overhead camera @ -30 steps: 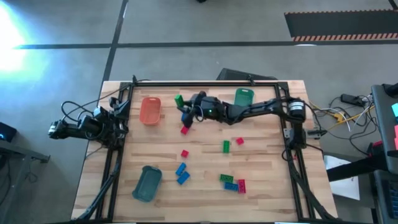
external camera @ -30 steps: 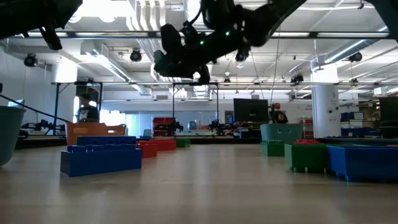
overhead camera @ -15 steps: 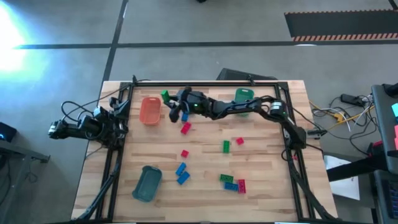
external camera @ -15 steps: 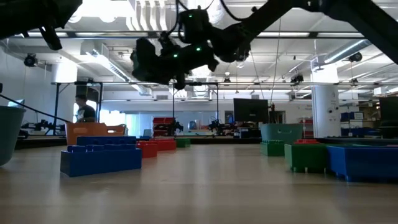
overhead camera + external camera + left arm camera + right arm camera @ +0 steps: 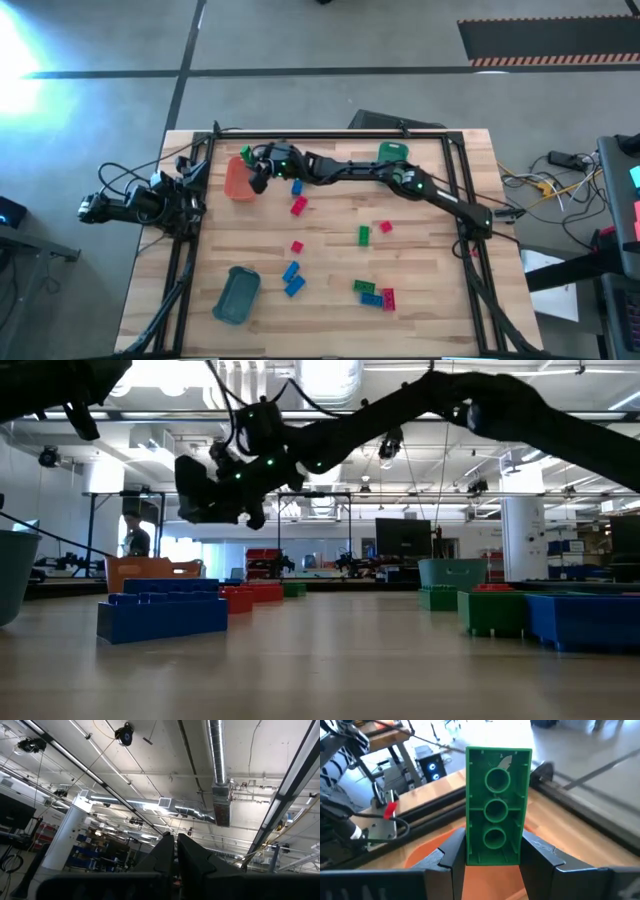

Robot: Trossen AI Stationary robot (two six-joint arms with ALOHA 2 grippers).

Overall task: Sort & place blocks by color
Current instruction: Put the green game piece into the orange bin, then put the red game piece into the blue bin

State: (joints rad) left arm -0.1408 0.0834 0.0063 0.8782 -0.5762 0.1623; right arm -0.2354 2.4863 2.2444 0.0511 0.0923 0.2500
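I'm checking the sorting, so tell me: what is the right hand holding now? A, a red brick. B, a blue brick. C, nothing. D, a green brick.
D: the right wrist view shows the right hand clamped on a green brick, over the orange tray.

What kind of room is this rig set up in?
Most likely a large open robotics lab or workshop. The ceiling shows exposed ducting and strip lights. Workbenches with monitors fill the background. A wooden table carries the toy blocks.
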